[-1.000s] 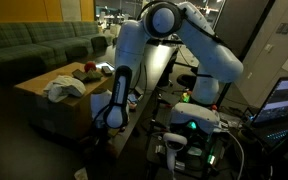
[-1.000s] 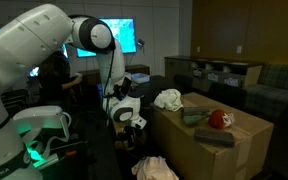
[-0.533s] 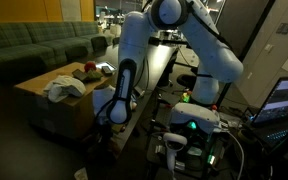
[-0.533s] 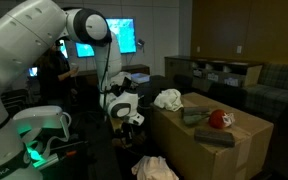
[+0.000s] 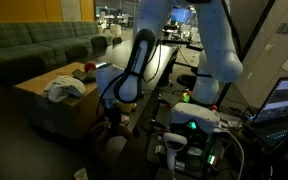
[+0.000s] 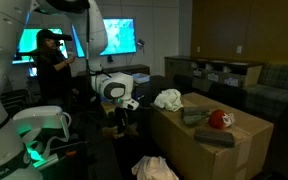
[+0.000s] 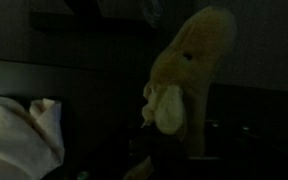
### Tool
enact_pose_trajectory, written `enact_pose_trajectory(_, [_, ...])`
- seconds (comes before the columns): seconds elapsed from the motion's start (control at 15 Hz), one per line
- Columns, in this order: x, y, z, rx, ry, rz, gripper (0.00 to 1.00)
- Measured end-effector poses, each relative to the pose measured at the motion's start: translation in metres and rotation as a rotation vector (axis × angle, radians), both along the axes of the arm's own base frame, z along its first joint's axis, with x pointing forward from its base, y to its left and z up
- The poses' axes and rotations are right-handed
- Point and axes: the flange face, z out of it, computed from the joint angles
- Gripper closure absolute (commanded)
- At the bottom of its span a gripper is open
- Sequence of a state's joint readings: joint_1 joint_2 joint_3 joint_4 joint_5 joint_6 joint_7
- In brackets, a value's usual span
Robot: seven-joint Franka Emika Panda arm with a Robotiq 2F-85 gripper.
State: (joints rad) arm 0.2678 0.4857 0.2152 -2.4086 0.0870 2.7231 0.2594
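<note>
A yellowish plush toy (image 7: pixel 189 75) hangs close before the wrist camera. The fingers of the gripper (image 6: pixel 121 108) seem closed narrowly on its top, though they are dark there. The arm has risen since a second ago, so the toy now hangs free above the worktop (image 6: pixel 199 140). The grip seems to hold. A white cloth (image 6: pixel 154 168) lies on the worktop, and farther away a red object (image 6: pixel 219 119) rests on a separate brown surface.

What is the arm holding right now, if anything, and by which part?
A yellowish soft thing, maybe a plush toy, dangles from the tool. The hold looks to be at one end; the wrist view is too dark to say more.
</note>
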Motion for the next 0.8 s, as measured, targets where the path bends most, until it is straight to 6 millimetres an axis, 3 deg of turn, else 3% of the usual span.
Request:
enact_pose_trajectory(0.27, [0.003,-0.025,0.071,-0.034,-0.002,-0.007,0.92])
enact_pose_trajectory(0.8, [0.037,-0.087,0.213,-0.051,-0.117,-0.069,0.92])
